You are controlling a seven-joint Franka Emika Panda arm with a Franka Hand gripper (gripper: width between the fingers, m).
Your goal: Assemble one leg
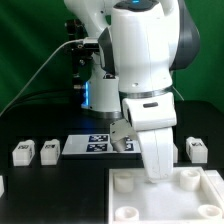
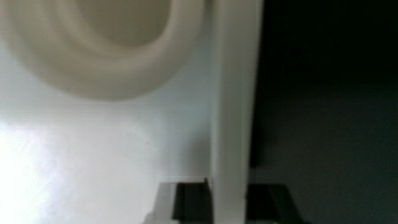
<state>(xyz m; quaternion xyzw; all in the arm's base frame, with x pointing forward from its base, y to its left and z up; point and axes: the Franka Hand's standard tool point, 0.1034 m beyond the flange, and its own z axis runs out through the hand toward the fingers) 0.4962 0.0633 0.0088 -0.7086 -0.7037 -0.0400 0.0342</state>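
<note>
The large white square piece [image 1: 168, 203] lies at the front on the exterior view's right, with round corner sockets [image 1: 122, 182]. My gripper [image 1: 155, 174] reaches down onto its far edge. In the wrist view the piece's thin upright rim [image 2: 230, 110] runs between my two dark fingers [image 2: 192, 203], which lie against it on both sides, so the gripper [image 2: 230, 198] is shut on the rim. A round socket [image 2: 111, 48] shows beside it. Two legs [image 1: 22, 152] [image 1: 48, 150] lie at the exterior view's left, and two more legs at its right; none is held.
The marker board [image 1: 92, 145] lies flat on the black table behind the square piece, partly hidden by my arm. The robot's base and cables stand at the back. A further white part shows at the left edge [image 1: 2, 184].
</note>
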